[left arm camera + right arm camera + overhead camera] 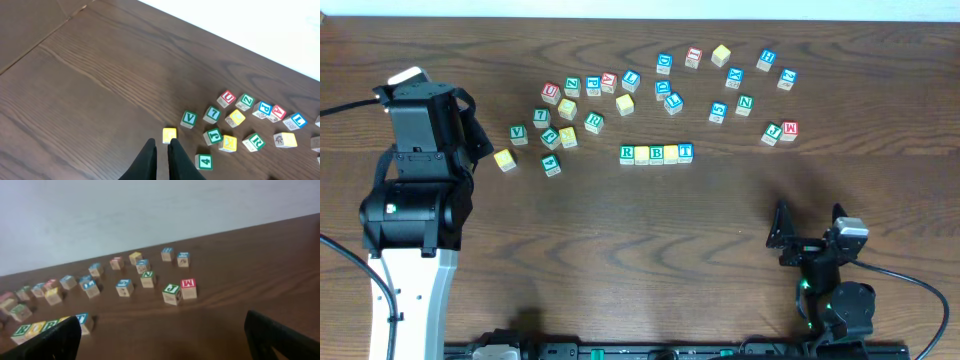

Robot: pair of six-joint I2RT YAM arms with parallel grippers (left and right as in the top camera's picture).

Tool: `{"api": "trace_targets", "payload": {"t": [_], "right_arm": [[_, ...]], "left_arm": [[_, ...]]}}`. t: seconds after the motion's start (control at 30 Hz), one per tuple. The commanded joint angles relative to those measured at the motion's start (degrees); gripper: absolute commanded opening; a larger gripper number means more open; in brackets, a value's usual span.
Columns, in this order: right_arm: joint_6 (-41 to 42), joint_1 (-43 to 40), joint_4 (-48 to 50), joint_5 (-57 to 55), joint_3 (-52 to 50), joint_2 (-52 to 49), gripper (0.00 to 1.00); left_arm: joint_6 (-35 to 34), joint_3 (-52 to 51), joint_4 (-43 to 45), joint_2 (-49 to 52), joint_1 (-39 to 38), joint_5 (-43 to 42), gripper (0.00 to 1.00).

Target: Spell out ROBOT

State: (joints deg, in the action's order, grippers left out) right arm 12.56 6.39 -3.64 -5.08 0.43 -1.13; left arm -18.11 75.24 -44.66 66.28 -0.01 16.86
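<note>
Wooden cubes (656, 153), grained table (620, 250); left fingers (146, 162) pinched empty; right fingers (280, 340) wide apart.

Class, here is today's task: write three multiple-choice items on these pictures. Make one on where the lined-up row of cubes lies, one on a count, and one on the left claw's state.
1. Where does the row of five cubes lie?
A. near the middle of the table
B. inside the right claw
C. at the table's left edge

2. How many yellow-faced cubes are in that row?
A. one
B. two
C. four

3. How is the left claw?
A. wide open
B. shut on a cube
C. shut, empty

Answers:
1 A, the overhead view shows it mid-table.
2 B, the second and fourth are yellow.
3 C, it is closed up with nothing gripped.
</note>
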Motion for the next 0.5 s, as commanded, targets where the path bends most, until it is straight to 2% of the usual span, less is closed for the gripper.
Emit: {"api": "trace_targets", "payload": {"t": [0.0,0.47], "right_arm": [[0.2,-0.3,-0.5,1.7,-0.1,0.8,0.99],[0.2,-0.3,-0.4,2.4,-0.1,0.7,0.99]], "left_arm": [[0.5,0.9,0.1,0.0,0.2,0.8,0.10],[0.5,0.9,0.1,0.0,0.2,0.8,0.10]]}}
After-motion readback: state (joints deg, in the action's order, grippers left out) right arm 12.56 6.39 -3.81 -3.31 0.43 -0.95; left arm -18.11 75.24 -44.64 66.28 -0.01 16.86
